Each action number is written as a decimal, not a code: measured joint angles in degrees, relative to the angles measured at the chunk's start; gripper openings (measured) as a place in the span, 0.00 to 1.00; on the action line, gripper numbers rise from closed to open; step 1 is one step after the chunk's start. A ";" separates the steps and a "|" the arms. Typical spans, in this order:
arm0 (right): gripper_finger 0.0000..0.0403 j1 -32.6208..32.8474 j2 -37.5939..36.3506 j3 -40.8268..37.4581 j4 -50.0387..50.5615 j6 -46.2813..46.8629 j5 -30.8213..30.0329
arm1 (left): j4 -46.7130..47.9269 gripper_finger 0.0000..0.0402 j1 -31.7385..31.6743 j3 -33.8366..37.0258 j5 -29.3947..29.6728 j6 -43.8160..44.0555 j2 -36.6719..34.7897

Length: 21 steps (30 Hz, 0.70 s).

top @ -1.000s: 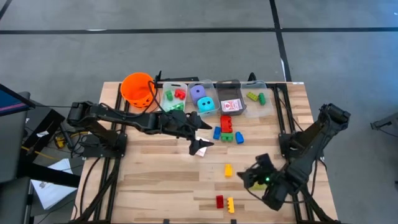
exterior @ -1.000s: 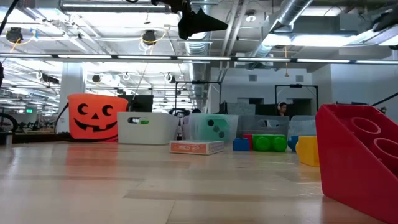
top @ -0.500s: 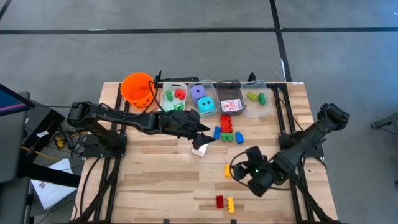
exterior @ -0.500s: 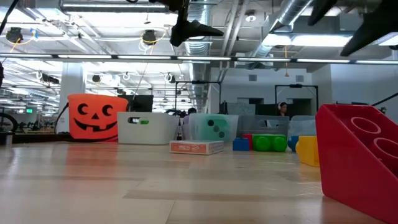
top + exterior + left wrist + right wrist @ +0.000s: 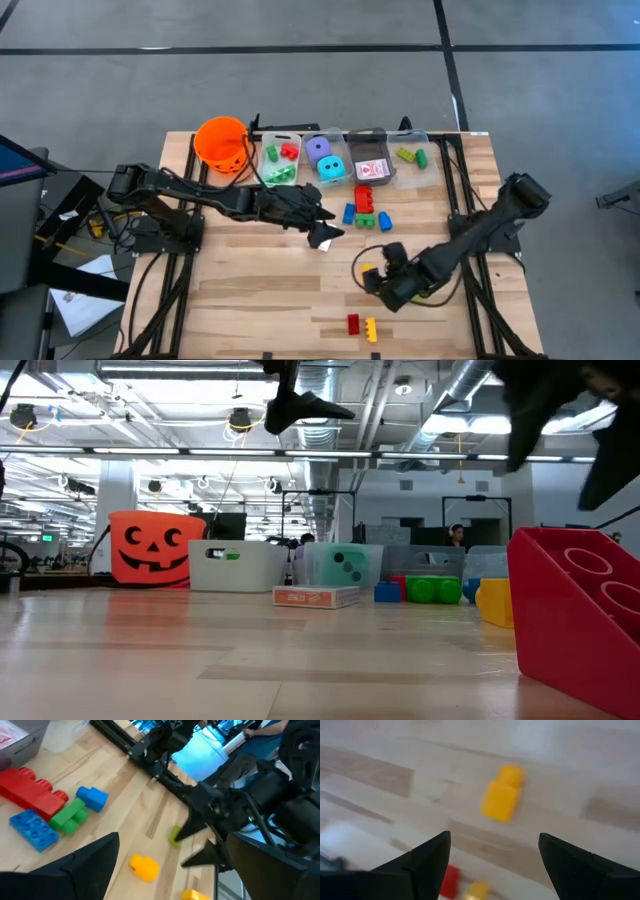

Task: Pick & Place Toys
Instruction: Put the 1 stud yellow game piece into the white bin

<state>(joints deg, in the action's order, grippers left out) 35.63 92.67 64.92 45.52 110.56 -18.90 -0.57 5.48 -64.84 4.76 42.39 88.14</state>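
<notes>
- At the front edge of the table (image 5: 250, 290) lie two bricks side by side: one red brick (image 5: 353, 323) and one yellow brick (image 5: 371, 329).
- A little further in, my right pincer (image 5: 495, 837) hangs low over the boards. Its fingers are spread wide and grip nothing.
- A single yellow brick (image 5: 502, 795) lies just ahead of that gap, flat on the wood. Its long axis runs roughly from the front of the table toward the back.
- Near the middle of the table, my left pincer (image 5: 320, 226) hangs in the air. It is also wide open and empty, and sits over one red-and-white card pack (image 5: 316, 596) lying flat.
- Just beyond is a cluster of four bricks: one long red brick (image 5: 365, 197), two blue ones (image 5: 349, 213) (image 5: 385, 221) and one green brick (image 5: 367, 221).
- Along the back stand four bins in a row.
  - The first bin (image 5: 279, 137) holds red and green bricks.
  - The second bin (image 5: 334, 132) holds one purple die (image 5: 318, 149) and one teal die (image 5: 332, 168).
  - The third bin (image 5: 368, 134) holds a card pack (image 5: 371, 168).
  - The fourth bin (image 5: 412, 137) holds one yellow and one green brick.
- One orange bucket (image 5: 221, 140) stands beside the first bin, at the left end of the row.
</notes>
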 joint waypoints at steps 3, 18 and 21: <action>0.73 -1.74 1.91 0.15 -3.27 -0.19 2.01 | 2.57 0.90 -0.02 0.00 0.06 -0.04 0.00; 0.73 -9.49 10.92 4.49 -2.52 -2.89 13.48 | 11.60 0.90 -0.15 0.01 0.21 -3.59 0.00; 0.73 -10.49 12.74 5.98 -0.53 -3.20 14.33 | 11.97 0.90 -0.17 0.00 0.19 -4.61 0.00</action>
<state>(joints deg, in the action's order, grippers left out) 25.14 105.41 70.90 44.99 107.36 -4.57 11.40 5.30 -64.84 4.95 37.78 88.14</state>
